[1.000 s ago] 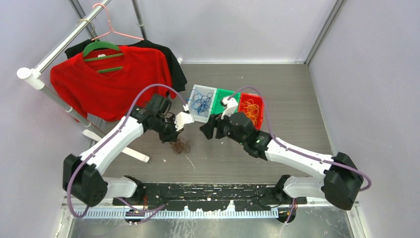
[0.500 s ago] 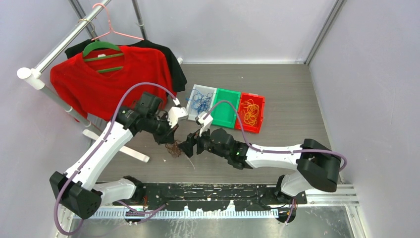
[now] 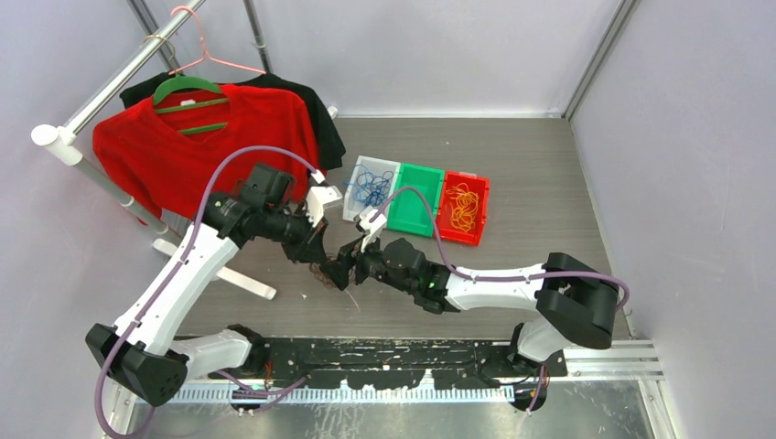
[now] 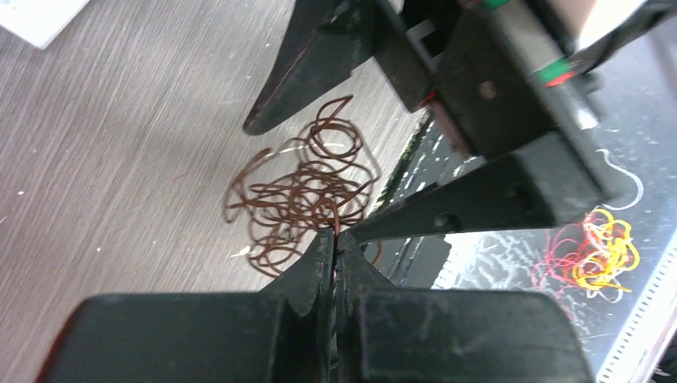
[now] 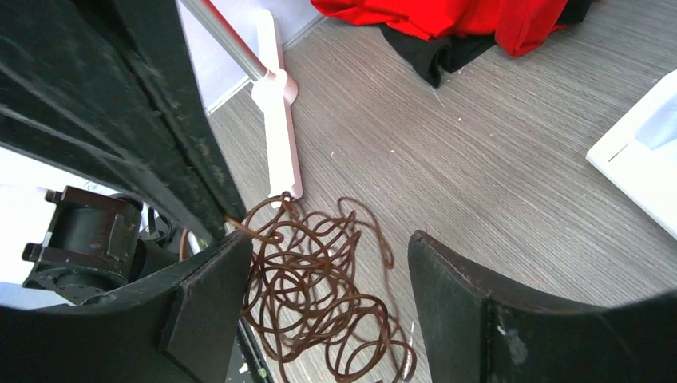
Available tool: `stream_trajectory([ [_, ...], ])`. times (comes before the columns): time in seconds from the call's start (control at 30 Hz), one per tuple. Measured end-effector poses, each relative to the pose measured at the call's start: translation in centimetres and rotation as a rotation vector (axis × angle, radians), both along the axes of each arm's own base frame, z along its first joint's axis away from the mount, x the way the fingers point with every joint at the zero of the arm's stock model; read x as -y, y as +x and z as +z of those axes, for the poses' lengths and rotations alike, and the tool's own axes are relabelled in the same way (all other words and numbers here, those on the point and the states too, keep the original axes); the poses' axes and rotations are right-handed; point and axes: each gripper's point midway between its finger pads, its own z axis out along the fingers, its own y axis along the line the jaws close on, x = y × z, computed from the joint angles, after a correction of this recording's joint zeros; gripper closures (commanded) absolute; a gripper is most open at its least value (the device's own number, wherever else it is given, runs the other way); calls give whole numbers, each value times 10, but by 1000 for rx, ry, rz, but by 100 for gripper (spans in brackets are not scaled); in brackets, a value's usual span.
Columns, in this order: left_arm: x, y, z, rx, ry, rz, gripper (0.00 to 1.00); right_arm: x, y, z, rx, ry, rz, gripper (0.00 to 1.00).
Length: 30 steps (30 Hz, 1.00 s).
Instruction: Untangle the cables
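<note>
A clump of dark brown cables (image 3: 324,273) hangs from my left gripper above the wood table in front of the bins. It also shows in the left wrist view (image 4: 303,199) and the right wrist view (image 5: 319,303). My left gripper (image 3: 314,256) is at the clump's top, shut, with one brown strand pinched at its tips (image 4: 334,233). My right gripper (image 3: 339,273) is open, its fingers (image 5: 203,295) straddling the clump well above the table. Blue cables (image 3: 371,190) lie in the white bin. Orange cables (image 3: 466,205) lie in the red bin.
Three bins stand in a row: white (image 3: 356,197), green (image 3: 416,210), red (image 3: 476,233). A rack with a red shirt (image 3: 201,146) stands at the left, its white foot (image 5: 279,120) close to the clump. Loose yellow and red strands (image 4: 599,247) lie by the arm bases.
My right gripper has swung left from the bins to the brown clump and now straddles it. My left gripper has shifted up at the clump.
</note>
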Motion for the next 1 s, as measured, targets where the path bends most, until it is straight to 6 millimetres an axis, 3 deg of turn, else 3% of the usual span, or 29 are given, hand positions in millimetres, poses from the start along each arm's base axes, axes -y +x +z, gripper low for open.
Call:
stream_trajectory([
  [0.27,18,-11,38,-23,-147,-29,100,-6,3,4,11,38,-5,19],
  [0.5,34,-14,73,-73,-270,-24,100,-9,7,8,29,107,-31,21],
  [0.6,43,-14,91,-89,-316,-39,100,0,12,-4,28,97,-73,22],
  [1.0,48,-14,158,14,-425,-44,100,38,18,-91,-27,-74,-192,29],
])
